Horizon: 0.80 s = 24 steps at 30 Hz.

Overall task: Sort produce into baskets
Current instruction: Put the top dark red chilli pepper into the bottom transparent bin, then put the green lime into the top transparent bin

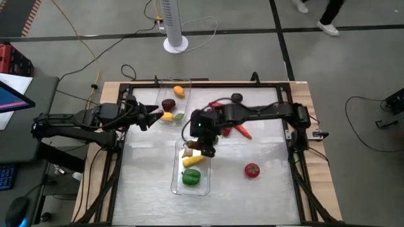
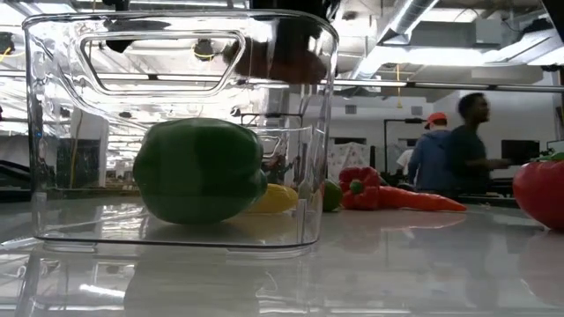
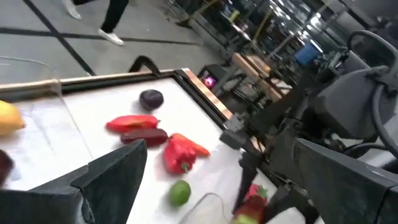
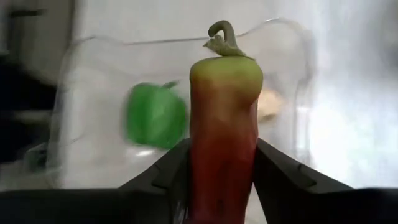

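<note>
My right gripper (image 1: 203,150) is shut on a red pepper (image 4: 224,124) with a green shoulder and stem. It hangs over the far end of the near clear basket (image 1: 175,183). That basket holds a green pepper (image 1: 191,177) and a yellow piece (image 1: 192,161). My left gripper (image 1: 153,116) is open and empty beside the far clear basket (image 1: 165,94), which holds an orange-yellow piece, a dark plum and more. Red peppers and a carrot (image 1: 238,130), a plum (image 1: 237,98) and a tomato (image 1: 252,169) lie on the table. My right gripper pinches the red pepper's body (image 4: 199,168) between its two fingers (image 4: 280,180), one on each side. The fingers point down from above. The pepper lies along them with its stem end (image 4: 222,34) toward the basket. It is lifted clear above the basket (image 2: 282,62).
In the low view the near basket (image 2: 53,132) stands close in front with the green pepper (image 2: 201,170) inside. A lime (image 2: 330,194), a red pepper (image 2: 361,189) and the carrot (image 2: 414,201) lie behind it. The tomato (image 2: 539,189) is at the right. People stand beyond the table.
</note>
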{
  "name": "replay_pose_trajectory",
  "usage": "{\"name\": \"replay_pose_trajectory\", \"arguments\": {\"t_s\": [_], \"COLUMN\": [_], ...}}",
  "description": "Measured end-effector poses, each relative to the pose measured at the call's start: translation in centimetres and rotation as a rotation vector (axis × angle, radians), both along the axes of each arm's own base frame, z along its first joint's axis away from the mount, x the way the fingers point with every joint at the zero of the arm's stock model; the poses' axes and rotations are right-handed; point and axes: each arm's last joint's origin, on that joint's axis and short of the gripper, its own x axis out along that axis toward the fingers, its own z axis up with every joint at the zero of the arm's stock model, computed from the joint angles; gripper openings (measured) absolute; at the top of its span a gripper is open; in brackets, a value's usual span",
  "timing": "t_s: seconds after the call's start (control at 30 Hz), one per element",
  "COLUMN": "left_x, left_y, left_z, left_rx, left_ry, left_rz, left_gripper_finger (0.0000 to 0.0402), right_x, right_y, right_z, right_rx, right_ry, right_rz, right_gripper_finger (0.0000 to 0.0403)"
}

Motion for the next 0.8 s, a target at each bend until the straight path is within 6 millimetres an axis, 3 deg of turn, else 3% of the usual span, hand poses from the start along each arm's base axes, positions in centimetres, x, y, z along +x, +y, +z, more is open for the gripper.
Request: {"name": "replay_pose_trajectory", "arguments": {"t_s": [0.1, 0.3, 0.53, 0.8], "left_x": [0.0, 0.2, -0.6, -2.5], "left_y": [-0.1, -0.5, -0.9, -0.9], "left_z": [0.0, 0.0, 1.2, 1.5], "left_rx": [-0.007, -0.029, -0.054, -0.082], "left_ry": [0.001, -0.005, -0.121, -0.157], "left_rz": [-0.047, -0.166, -0.306, -0.323], "left_gripper_finger": [0.0387, 0.0387, 0.0387, 0.0387], "right_x": [0.2, 0.0, -2.4, -3.2], "right_y": [0.9, 0.5, -2.5, -4.3], "right_z": [0.1, 0.0, -1.0, -4.1], "right_rx": [-0.008, 0.055, -0.094, -0.11], "right_ry": [-0.005, 0.044, 0.282, 0.387], "right_rz": [-0.065, -0.187, -0.389, -0.418], "right_gripper_finger": [0.0211, 0.0262, 0.027, 0.027]}}
